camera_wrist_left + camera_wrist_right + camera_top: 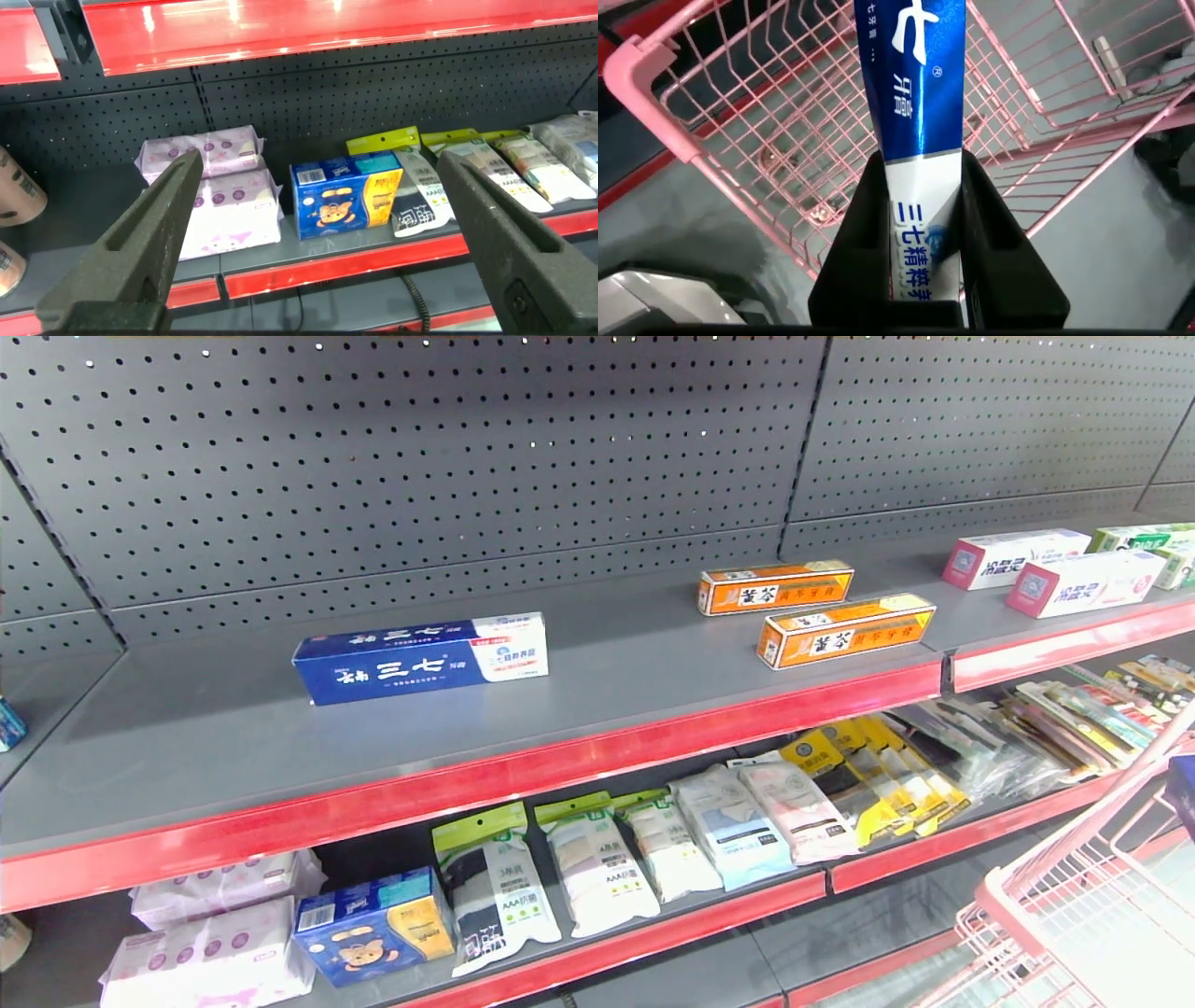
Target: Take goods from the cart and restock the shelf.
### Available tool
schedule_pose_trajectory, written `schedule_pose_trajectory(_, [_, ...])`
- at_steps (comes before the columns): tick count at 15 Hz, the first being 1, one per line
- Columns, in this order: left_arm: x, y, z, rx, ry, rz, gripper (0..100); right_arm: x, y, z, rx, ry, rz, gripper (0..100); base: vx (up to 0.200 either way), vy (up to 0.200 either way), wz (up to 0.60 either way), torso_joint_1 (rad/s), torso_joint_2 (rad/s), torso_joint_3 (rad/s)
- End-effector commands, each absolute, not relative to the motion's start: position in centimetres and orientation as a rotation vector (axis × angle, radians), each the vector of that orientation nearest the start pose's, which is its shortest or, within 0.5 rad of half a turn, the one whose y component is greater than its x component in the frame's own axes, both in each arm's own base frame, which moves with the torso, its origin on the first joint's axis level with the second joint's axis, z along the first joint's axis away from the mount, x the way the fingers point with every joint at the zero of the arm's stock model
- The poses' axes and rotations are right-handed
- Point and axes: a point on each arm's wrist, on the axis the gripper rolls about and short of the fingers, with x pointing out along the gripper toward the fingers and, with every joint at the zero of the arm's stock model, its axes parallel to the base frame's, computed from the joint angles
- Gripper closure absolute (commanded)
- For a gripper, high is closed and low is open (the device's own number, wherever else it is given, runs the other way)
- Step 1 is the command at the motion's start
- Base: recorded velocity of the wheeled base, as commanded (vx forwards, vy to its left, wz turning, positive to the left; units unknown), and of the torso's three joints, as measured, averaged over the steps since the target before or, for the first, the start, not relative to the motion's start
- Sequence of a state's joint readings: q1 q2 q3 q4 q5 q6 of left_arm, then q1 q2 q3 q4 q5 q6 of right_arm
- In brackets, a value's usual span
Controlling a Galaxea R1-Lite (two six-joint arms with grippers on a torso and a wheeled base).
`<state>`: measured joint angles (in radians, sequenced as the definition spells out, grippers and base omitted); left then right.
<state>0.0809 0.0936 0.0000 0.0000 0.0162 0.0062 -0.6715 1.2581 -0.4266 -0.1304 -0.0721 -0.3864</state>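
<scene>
Toothpaste box [910, 84] is pinched in right hand [920, 168] over pink cart [645, 65]; left hand [322, 163] spread before lower shelf [65, 201].

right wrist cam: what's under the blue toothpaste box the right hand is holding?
The pink cart, with grey floor showing through its wire mesh. The blue toothpaste box and the right hand cover the stretch directly below, so anything lying there can't be seen.

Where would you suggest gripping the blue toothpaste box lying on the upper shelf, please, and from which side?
I'd take the blue toothpaste box near its middle, fingers across its short depth, coming down from above at the shelf's open front. It lies lengthwise along the red shelf edge, with bare shelf before and behind it.
</scene>
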Motion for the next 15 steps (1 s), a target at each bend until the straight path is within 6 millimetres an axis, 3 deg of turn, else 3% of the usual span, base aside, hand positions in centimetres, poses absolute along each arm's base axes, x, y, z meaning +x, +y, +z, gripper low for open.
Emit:
schedule_pose_trajectory(1, [-1.6,-0.1,7.7,0.003,0.094,0.098,0,11.7,-8.7,15.0,-0.173,0.757,-0.543,100,0.000,0.000,0.00,0.000,0.00,0.000])
schedule_pose_trajectory(5, [-1.6,-0.1,7.7,0.003,0.094,0.098,0,11.4,-6.1,15.1,-0.206,0.766,-0.369,100,0.000,0.000,0.00,0.000,0.00,0.000])
schedule_pose_trajectory(10, [-1.6,-0.1,7.7,0.003,0.094,0.098,0,12.1,-4.3,14.5,-0.238,0.756,-0.178,100,0.000,0.000,0.00,0.000,0.00,0.000])
schedule_pose_trajectory(11, [-1.6,-0.1,7.7,0.003,0.094,0.098,0,12.4,-3.7,14.4,-0.223,0.735,-0.055,100,0.000,0.000,0.00,0.000,0.00,0.000])
schedule_pose_trajectory(15, [-1.6,-0.1,7.7,0.003,0.094,0.098,0,11.8,-2.1,13.8,-0.210,0.705,0.135,100,0.000,0.000,0.00,0.000,0.00,0.000])
